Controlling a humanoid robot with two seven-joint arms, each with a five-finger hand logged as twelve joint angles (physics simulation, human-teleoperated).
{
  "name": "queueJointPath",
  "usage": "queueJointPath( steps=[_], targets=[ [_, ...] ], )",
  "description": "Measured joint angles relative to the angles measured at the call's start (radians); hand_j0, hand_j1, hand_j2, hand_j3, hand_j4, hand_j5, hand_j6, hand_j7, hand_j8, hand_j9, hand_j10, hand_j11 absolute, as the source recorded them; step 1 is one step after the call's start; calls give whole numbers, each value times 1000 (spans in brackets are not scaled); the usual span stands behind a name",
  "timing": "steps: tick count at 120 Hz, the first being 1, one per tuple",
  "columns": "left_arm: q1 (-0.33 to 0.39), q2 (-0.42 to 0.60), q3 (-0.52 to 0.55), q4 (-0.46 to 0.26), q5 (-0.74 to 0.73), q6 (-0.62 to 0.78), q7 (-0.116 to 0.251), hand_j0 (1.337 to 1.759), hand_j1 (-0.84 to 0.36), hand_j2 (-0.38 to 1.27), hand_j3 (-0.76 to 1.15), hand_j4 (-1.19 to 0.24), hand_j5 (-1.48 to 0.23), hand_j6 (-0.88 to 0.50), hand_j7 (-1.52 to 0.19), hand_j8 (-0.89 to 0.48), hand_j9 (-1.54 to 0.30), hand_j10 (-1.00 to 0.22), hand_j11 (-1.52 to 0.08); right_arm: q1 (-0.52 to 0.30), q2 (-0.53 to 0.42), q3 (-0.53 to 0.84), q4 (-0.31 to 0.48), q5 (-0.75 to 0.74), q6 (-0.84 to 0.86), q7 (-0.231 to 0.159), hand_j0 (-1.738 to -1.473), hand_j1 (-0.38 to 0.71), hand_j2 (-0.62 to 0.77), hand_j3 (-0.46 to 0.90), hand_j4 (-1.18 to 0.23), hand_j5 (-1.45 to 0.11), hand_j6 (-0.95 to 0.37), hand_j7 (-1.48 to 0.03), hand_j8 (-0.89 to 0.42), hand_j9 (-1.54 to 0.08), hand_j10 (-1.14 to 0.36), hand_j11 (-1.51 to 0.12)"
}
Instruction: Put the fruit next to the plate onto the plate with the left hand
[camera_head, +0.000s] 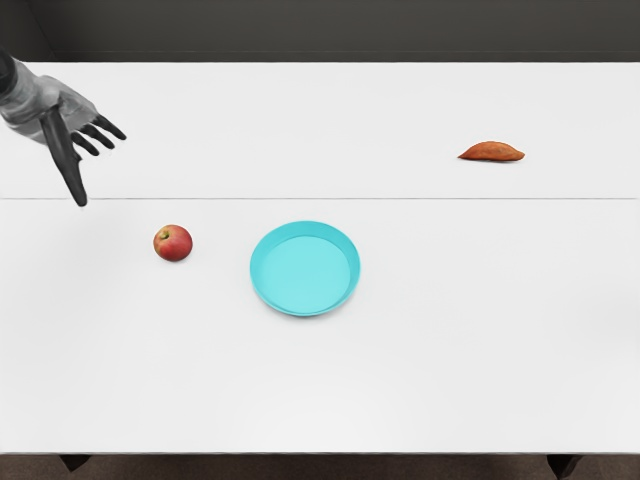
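left hand (72, 135) – fingers spread, empty | apple (173, 243) – left of plate (262, 290), apart

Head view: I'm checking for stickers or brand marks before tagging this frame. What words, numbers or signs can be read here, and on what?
None: no text, number, label or sign shows anywhere in this view.
The apple, the plate, the orange-brown item, the table and the left hand all have plain, unmarked surfaces.
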Motion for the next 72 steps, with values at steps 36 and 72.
queueJointPath(
  steps=[36,72],
  targets=[
    [8,5,-13,8,31,0,0,1658,334,2,0,-14,-16,-14,-16,-14,-16,-14,-16,-2,0,1,1,6,-2,0,-1658,-331,-3,0,-15,-20,-15,-20,-15,-20,-15,-20],
    [-409,-505,502,-484,-235,301,-225,1658,340,1,0,-8,-10,-8,-10,-8,-10,-8,-10,-2,0,1,1,6,-2,0,-1658,-331,-3,0,-15,-20,-15,-20,-15,-20,-15,-20]
  ],
)
